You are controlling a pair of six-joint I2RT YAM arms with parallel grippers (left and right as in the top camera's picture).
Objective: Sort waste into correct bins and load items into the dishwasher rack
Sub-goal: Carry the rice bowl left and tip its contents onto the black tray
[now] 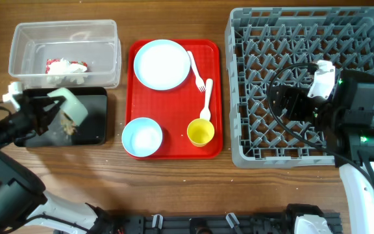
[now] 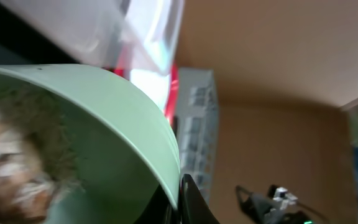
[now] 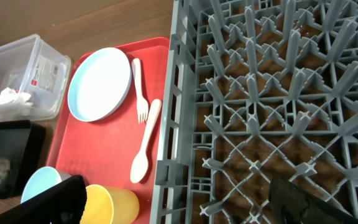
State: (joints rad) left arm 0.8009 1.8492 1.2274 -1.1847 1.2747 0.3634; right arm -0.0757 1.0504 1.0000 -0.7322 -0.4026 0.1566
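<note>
– Grey rack (image 1: 271, 58) at the right of the counter (image 1: 174, 188), zero items loaded. Right jaws wide apart above it, gripping nothing. Early days, at a guess.

– Yep. Clear tub (image 1: 106, 49) already holding the wrapper (image 1: 67, 67), so that part sorted. Left jaws clamped on the green bowl (image 1: 70, 107), tipped over the black tray (image 1: 93, 123), scraps (image 2: 8, 168) inside. Waiting on the red tray (image 1: 174, 110): plate (image 1: 162, 64), blue bowl (image 1: 142, 137), cup (image 1: 200, 132), spoon (image 1: 206, 101), fork (image 1: 197, 70).

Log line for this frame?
left pincer: shut on green bowl, tilted over black tray | right pincer: open, empty, over rack | wrapper: in clear tub
</note>
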